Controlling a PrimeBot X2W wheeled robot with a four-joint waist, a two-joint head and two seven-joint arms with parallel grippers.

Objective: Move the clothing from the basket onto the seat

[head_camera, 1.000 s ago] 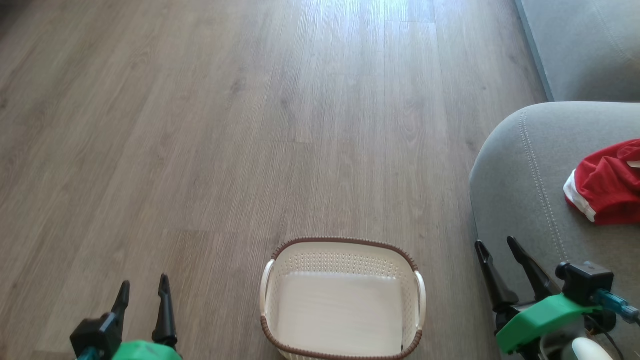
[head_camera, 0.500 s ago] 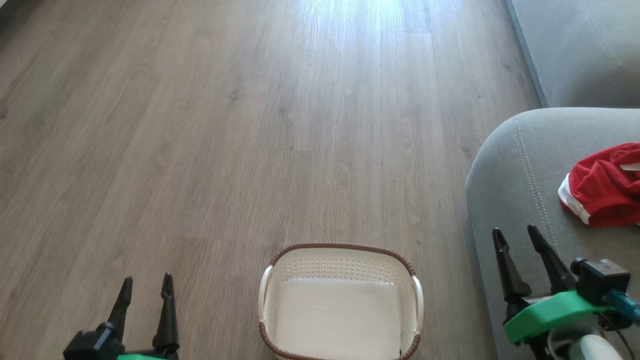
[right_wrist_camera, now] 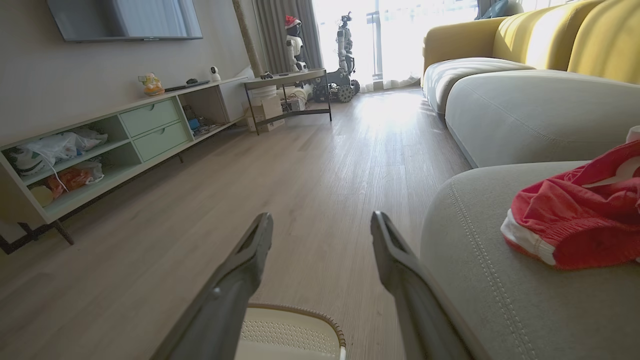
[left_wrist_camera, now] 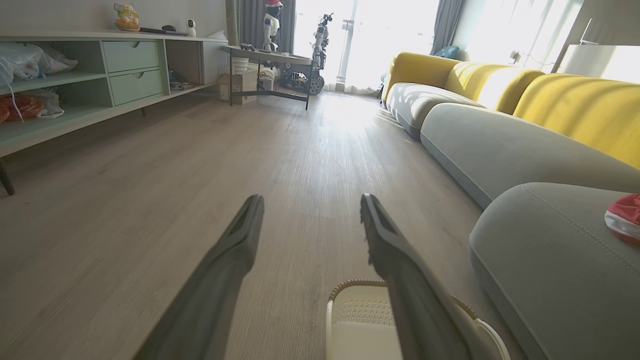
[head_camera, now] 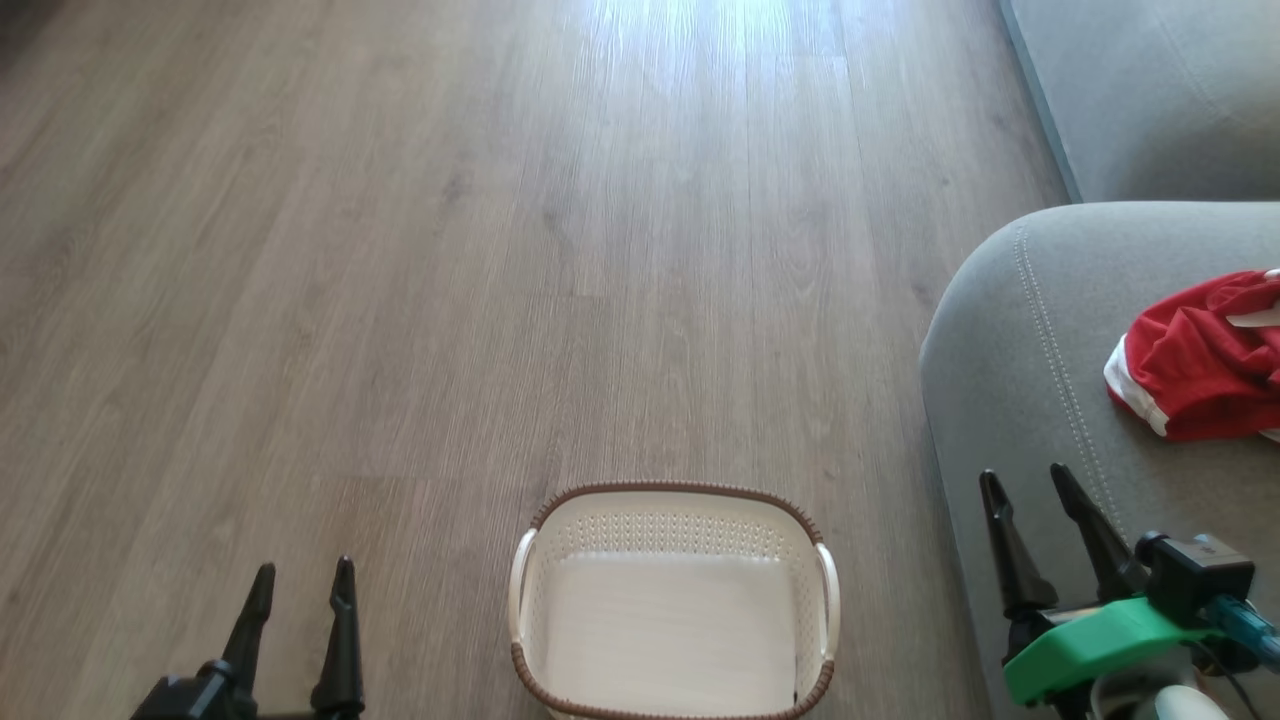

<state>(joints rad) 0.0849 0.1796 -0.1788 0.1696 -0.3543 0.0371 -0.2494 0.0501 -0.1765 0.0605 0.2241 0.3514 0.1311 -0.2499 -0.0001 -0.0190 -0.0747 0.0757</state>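
Shelving (left_wrist_camera: 135, 70) in pale green lines the wall at ten o'clock in the left wrist view. In the head view the left gripper (head_camera: 305, 570) sits at seven o'clock, its two dark fingers spread apart with nothing between them, tips over the bare wooden floor (head_camera: 480, 260). At six o'clock the basket (head_camera: 672, 490) stands upright on that floor, between the two grippers and touching neither; its pale bottom lies bare under the brown braided rim. At five o'clock the right gripper (head_camera: 1023, 476) also has its fingers spread and grips nothing, its tips over the rounded edge of the seat (head_camera: 1010, 330), close to the line of pale stitching. The seat fills the head view from three to five o'clock. On it, at three o'clock, lies the clothing (head_camera: 1195, 365), a crumpled red heap with a white band along its near edge, cut off by the side of the picture and apart from the right gripper. A second grey cushion (head_camera: 1150, 90) lies at one o'clock, and yellow backrests (left_wrist_camera: 575, 107) rise at two o'clock in the left wrist view.
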